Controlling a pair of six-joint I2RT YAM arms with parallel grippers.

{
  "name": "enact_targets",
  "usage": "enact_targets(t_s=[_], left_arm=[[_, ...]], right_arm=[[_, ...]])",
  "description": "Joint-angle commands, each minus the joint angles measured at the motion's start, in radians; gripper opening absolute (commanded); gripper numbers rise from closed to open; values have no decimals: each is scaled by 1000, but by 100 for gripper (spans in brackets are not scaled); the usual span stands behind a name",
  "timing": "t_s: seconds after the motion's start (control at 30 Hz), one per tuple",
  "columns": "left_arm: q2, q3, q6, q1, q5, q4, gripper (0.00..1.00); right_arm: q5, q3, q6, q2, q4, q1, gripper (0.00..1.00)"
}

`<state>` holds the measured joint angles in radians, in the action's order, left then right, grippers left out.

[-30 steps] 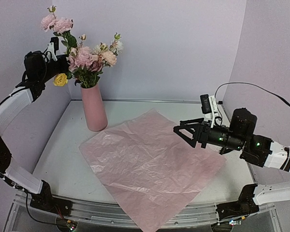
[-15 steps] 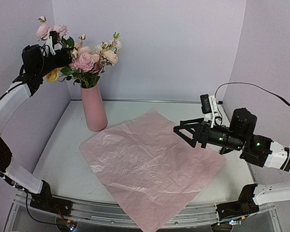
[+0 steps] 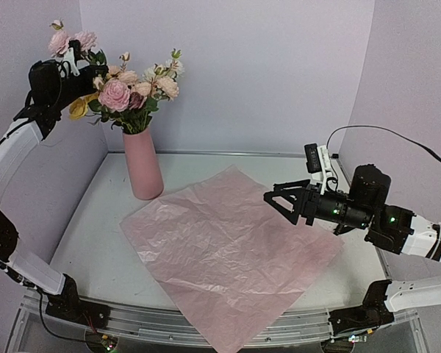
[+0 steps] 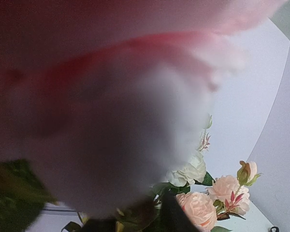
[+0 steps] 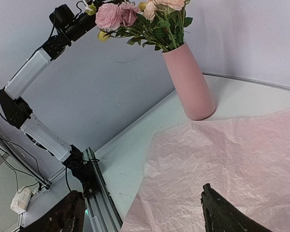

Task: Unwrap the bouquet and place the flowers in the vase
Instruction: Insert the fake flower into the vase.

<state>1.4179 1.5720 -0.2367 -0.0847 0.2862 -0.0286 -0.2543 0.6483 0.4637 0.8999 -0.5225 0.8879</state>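
At the upper left of the top view, the left gripper (image 3: 84, 73) is sitting higher and further left than 1 second ago, pressed in among the flowers (image 3: 136, 88). The 2 pink blooms (image 3: 65, 40) above it and the yellow bloom (image 3: 78, 109) below it are sitting further left with it. Whether this claw is gripping a stem cannot be told: its wrist view is filled by 1 blurred pink bloom (image 4: 111, 96), with cream and peach blooms (image 4: 198, 203) sharp at the lower right.

The stems are standing in the vase (image 3: 142, 165), upright at the back left of the table (image 3: 88, 235), just beside the far left edge of the paper sheet (image 3: 220, 257).

The right gripper (image 3: 281, 204) is hovering where it was, claw spread wide and holding nothing, above the sheet's right side; both fingers (image 5: 222, 215) are showing at the bottom of its wrist view.

The sheet is lying flat as before, its near corner hanging over the table's front edge at the bottom centre. Bare tabletop is running along the left side and the back.
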Motion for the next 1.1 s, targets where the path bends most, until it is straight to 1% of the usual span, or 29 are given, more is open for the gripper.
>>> enact_targets(t_s=[0.0,0.03,0.07,0.33,0.43,0.47,0.5,0.53,0.57,0.67,0.7,0.83,0.9,0.97,1.07], left_arm=[[49,101,18,-2,11,-47,11],[66,117,17,-3,19,-65,6],[81,126,14,-2,30,-76,5],[146,100,4,-4,76,-102,2],[157,98,5,-3,96,-125,3],[156,102,6,-4,99,-131,6],[153,107,8,-4,101,-137,11],[148,114,11,-4,100,-140,19],[141,122,12,-4,97,-142,25],[116,154,13,-4,73,-154,40],[106,162,8,-4,58,-158,43],[54,162,-32,-4,-6,-177,53],[24,150,-57,-4,-48,-197,57],[6,153,-85,-4,-85,-254,59],[5,187,-106,-4,-103,-359,60]], right_arm=[[-5,35,-7,1,-34,-1,83],[-7,36,-6,3,-35,-1,83],[-7,36,-6,5,-36,0,84],[-5,36,-6,15,-40,0,84],[-6,39,-6,21,-42,0,84],[-6,40,-7,23,-42,0,84],[-6,40,-7,24,-43,0,84],[-5,41,-6,27,-44,0,84],[-5,42,-6,29,-45,0,84],[-8,43,-3,37,-50,-1,84],[-9,42,-2,39,-53,0,84],[-13,39,4,47,-61,-1,84],[-14,38,6,48,-66,0,84],[-15,37,7,49,-68,0,84],[-16,38,7,49,-68,0,84]])
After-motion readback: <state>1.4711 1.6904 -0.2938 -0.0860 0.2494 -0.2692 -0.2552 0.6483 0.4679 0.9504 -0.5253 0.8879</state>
